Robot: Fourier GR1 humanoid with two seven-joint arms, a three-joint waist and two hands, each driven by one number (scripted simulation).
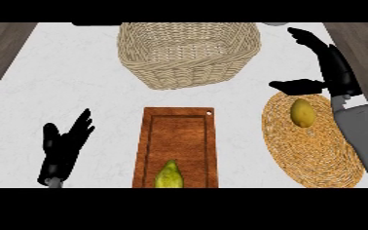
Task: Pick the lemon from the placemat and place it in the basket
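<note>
**Lemon on the mat, both hands open**

White, faintly marbled counter point(64, 87) fills the head view, with strips of dark wood floor showing past its far left and far right corners.

At the far edge, about midway across, stands a woven basket point(188, 53), pale straw in colour, its opening wide and its walls narrowing toward the base.

Along the right edge lies a round woven placemat point(316, 161), golden brown. The lemon point(303, 112) rests on the far part of the mat, well apart from the basket.

At the near edge, in the middle, lies a brown wooden board point(176, 141) with a raised rim and a small hole in its far right corner. A green pear point(169, 176) sits on the board's near end, cut off by the view's lower edge.

The right hand point(332, 68) comes in along the right edge, its grey forearm crossing over the mat's right side. Its fingers are straight and point toward the far edge, and its thumb juts left, just beyond the lemon. It holds nothing, and whether the thumb touches the lemon cannot be told.

The left hand point(63, 146) shows near the near left corner, open with fingers spread and raised, holding nothing.
</note>
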